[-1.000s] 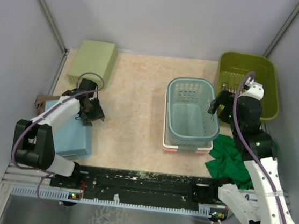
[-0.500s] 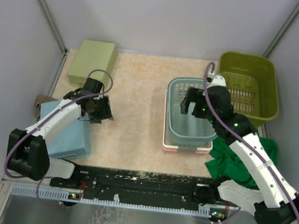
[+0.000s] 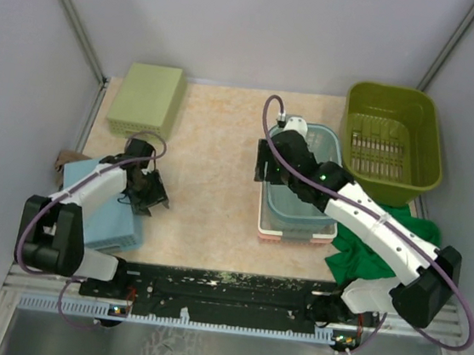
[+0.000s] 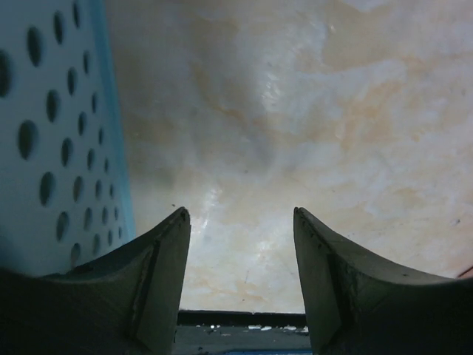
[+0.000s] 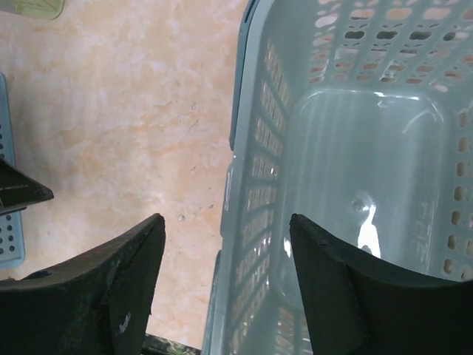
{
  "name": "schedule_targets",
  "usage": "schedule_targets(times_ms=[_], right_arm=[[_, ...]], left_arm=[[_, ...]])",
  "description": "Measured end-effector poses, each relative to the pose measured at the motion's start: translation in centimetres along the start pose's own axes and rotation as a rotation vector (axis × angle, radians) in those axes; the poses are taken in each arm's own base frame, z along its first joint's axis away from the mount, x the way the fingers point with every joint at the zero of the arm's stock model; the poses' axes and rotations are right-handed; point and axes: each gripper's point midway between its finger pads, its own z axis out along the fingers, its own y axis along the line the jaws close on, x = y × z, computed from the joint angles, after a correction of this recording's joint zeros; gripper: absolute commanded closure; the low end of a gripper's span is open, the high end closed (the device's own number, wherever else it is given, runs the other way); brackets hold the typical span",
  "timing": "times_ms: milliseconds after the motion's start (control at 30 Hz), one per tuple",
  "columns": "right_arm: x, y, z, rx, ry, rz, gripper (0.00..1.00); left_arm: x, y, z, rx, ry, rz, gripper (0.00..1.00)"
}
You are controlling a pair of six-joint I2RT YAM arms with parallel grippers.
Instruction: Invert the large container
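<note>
The tub point(image 3: 390, 148) is a deep olive-green plastic box, rectangular with rounded corners and a wide rim. It stands upright with its open side up, so the rows of slots in its base show. It sits at the far right corner of the tabletop point(image 3: 215, 141), just to the right of the teal basket point(image 3: 334, 140) and a little further back, with neither pincer touching it.

There is one tub and one teal basket, which rests on a white basket with a pink one beneath it. One green cloth point(image 3: 366, 248) lies crumpled on the near right side of the basket. One pale-green tray point(image 3: 147, 99) lies well to the left of the basket, at the back. One light-blue box with round holes point(image 3: 117, 215) lies to the near left of the basket.

There are two arms. The right pincer point(image 5: 225, 222) hangs above the basket's left wall with its fingers apart, one over the bare tabletop and one over the basket's inside, gripping nothing. The left pincer point(image 4: 240, 214) is well to the left of the basket, just beside the light-blue box, fingers apart over bare tabletop and empty.
</note>
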Motion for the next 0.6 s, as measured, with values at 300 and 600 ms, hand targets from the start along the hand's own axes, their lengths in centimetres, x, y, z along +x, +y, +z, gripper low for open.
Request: schedule_targets(times_ms=[300, 600], right_arm=[[1.5, -0.9, 1.9, 0.113, 0.058, -0.036, 0.52], [2.2, -0.5, 3.0, 0.124, 0.108, -0.058, 1.0]], left_arm=[[-1.7, 1.3, -0.5, -0.006, -0.019, -0.055, 0.36], [-7.6, -5.9, -7.0, 0.274, -0.233, 0.086, 0.34]])
